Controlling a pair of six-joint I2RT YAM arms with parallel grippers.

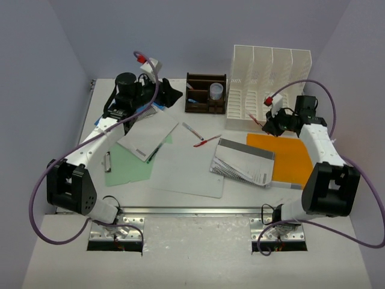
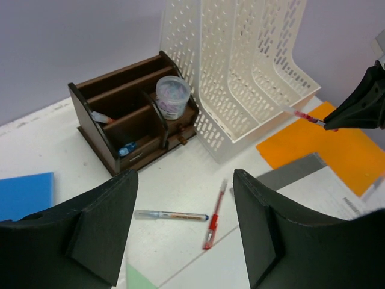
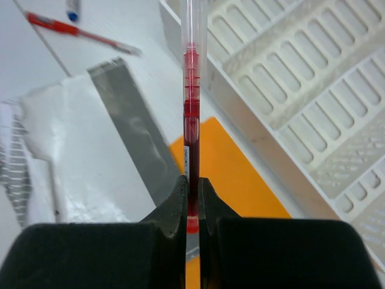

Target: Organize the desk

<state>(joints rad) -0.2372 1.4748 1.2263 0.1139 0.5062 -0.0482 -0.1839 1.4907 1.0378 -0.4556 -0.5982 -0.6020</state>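
The white desk [image 1: 252, 195] holds scattered stationery. My right gripper [image 1: 267, 125] is shut on a red pen [image 1: 257, 119] and holds it above the orange folder [image 1: 289, 156], beside the white file rack [image 1: 264, 87]. In the right wrist view the pen [image 3: 191, 78] sticks straight out from the shut gripper [image 3: 192, 186]. My left gripper [image 1: 171, 93] is open and empty at the back, left of the dark brown pen organizer [image 1: 206, 93]. In the left wrist view a blue-tipped pen [image 2: 171, 215] and a second red pen [image 2: 215, 217] lie on the desk below the open gripper [image 2: 185, 177].
A plastic cup [image 2: 172, 96] stands in the organizer [image 2: 129, 114]. A grey-and-white booklet stack [image 1: 243, 161], a white sheet [image 1: 187, 171], a green folder [image 1: 129, 159] and a white notebook [image 1: 147, 135] lie mid-desk. A blue item [image 2: 24, 192] lies at the back left. A metal rail [image 1: 186, 211] runs along the near edge.
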